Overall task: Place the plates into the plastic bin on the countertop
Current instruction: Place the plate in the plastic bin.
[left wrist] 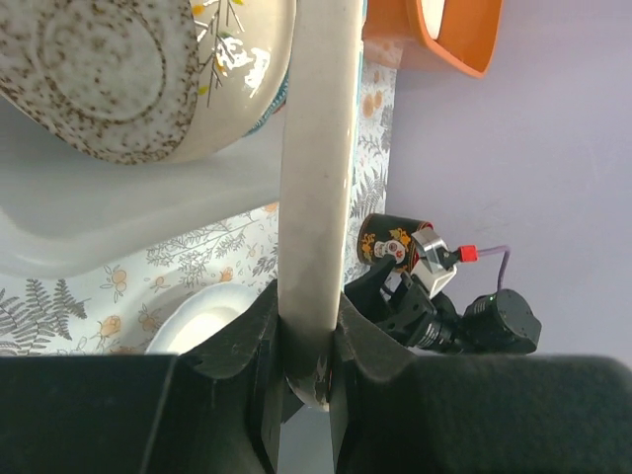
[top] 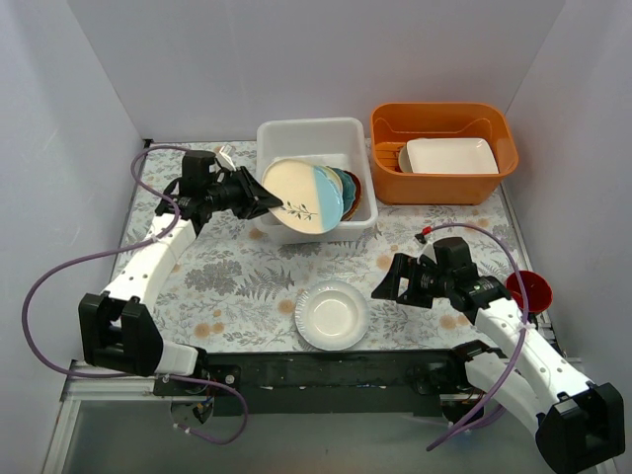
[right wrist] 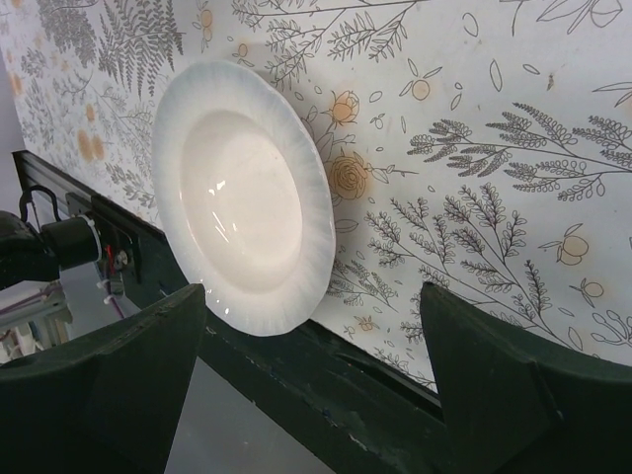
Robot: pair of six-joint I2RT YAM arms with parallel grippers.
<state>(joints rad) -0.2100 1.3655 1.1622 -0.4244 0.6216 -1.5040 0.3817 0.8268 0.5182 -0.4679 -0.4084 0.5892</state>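
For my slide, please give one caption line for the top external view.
Left gripper holds a cream-and-blue plate tilted at the plastic bin; right gripper, open, faces the white plate on the countertop.

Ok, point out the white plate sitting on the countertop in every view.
Top external: white plate low centre, between the two arms.
Left wrist: bottom left, partly hidden behind the fingers pinching the cream plate.
Right wrist: left of centre, large, beyond the spread fingers.
Shared landmark: the leaf-printed countertop beneath it.
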